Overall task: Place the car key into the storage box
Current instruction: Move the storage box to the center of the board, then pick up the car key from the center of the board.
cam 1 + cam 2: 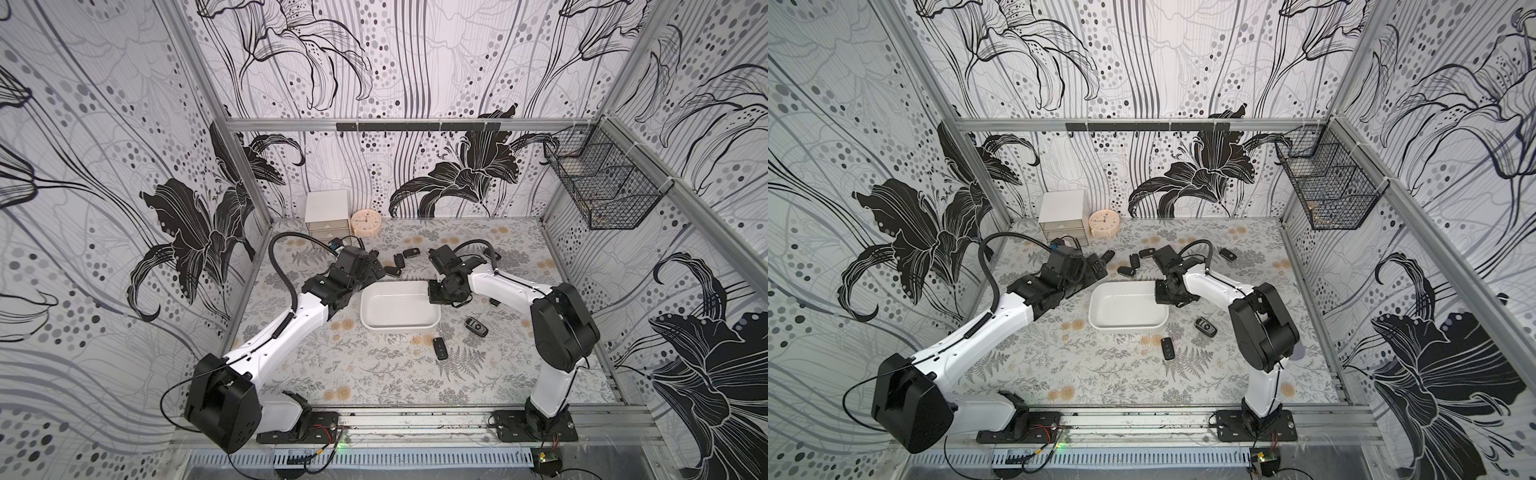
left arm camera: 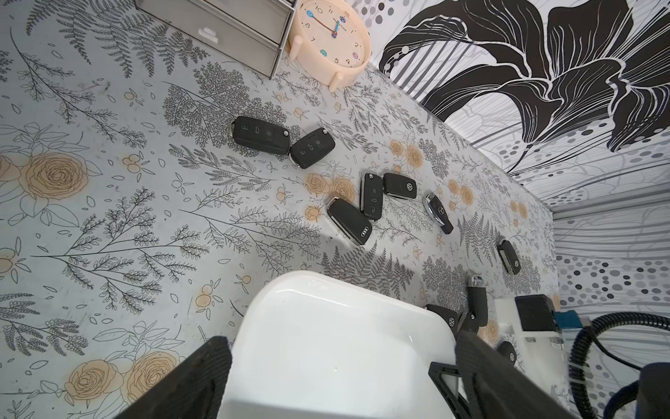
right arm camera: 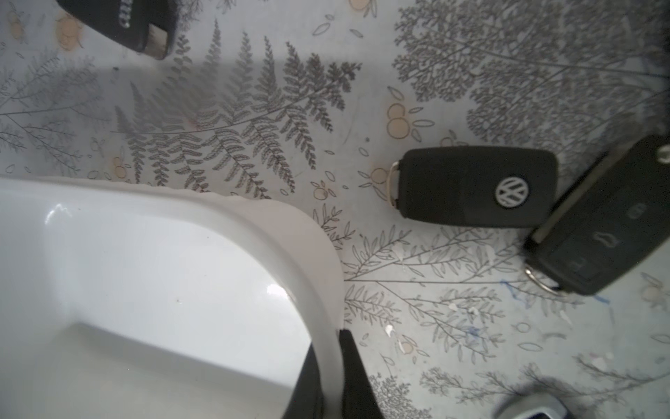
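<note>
The storage box point(image 1: 399, 329) point(image 1: 1128, 326), a shallow white tray, lies mid-table with nothing showing inside it. My right gripper point(image 1: 434, 296) point(image 3: 329, 344) is shut on the box's right end wall point(image 3: 308, 225), one finger inside and one outside. Several black car keys lie loose on the table: a cluster behind the box point(image 1: 398, 261) point(image 2: 348, 221), two in front of it at the right point(image 1: 439, 348) point(image 1: 475, 325), and a VW key point(image 3: 475, 187) by the gripped corner. My left gripper point(image 1: 379, 269) point(image 2: 340, 348) is open at the box's back left, holding nothing.
A white three-drawer cabinet point(image 1: 326, 212) and a peach clock point(image 1: 365, 223) stand at the back left. A black wire basket point(image 1: 602, 187) hangs on the right wall. A black hook rail point(image 1: 415, 125) runs along the back wall.
</note>
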Available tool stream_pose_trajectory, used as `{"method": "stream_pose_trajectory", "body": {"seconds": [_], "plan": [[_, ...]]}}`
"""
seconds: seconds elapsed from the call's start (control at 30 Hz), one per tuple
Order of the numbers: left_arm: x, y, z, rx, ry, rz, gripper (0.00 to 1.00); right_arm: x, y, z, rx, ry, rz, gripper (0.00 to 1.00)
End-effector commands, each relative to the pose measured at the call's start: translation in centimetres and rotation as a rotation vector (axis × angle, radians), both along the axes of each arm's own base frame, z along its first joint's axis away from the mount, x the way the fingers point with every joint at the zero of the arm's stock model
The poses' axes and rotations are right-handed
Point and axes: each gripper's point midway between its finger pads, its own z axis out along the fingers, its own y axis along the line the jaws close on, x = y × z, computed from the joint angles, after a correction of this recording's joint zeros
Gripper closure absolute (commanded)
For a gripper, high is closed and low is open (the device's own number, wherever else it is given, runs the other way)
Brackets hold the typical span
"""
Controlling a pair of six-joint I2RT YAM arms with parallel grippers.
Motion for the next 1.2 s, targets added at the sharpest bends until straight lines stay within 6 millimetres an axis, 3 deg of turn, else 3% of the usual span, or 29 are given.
{"method": "stream_pose_trajectory", "body": {"seconds": [0.0,0.23,0.43,0.5,0.63,0.77,1.0,1.17], "plan": [[-0.3,0.9,0.7,0.026,-0.029,0.015,0.01,0.0,0.5,-0.3,-0.007,0.019,-0.083,0.91],[-0.6,1.0,0.6,0.028,-0.033,0.01,0.01,-0.1,1.0,-0.7,-0.015,0.016,-0.094,0.84],[-0.6,1.2,0.4,0.051,-0.042,0.002,0.01,0.4,0.7,1.2,-0.021,-0.046,-0.072,0.49],[-0.5,0.7,0.5,0.056,-0.05,-0.036,0.01,0.4,0.2,2.1,-0.031,-0.073,-0.075,0.37],[-0.5,-0.8,0.6,0.049,-0.037,-0.131,0.01,0.3,-1.2,3.5,-0.058,-0.141,-0.086,0.24],[-0.7,-2.3,0.3,0.034,-0.02,-0.203,0.01,-0.2,-3.0,4.2,-0.079,-0.212,-0.102,0.02],[-0.8,-5.0,0.0,0.082,0.048,-0.264,0.01,-1.4,-6.9,5.4,-0.154,-0.295,-0.116,0.0],[-0.5,-5.6,0.4,0.082,0.022,-0.233,0.01,-1.5,-9.6,4.8,-0.124,-0.22,-0.19,0.0]]}}
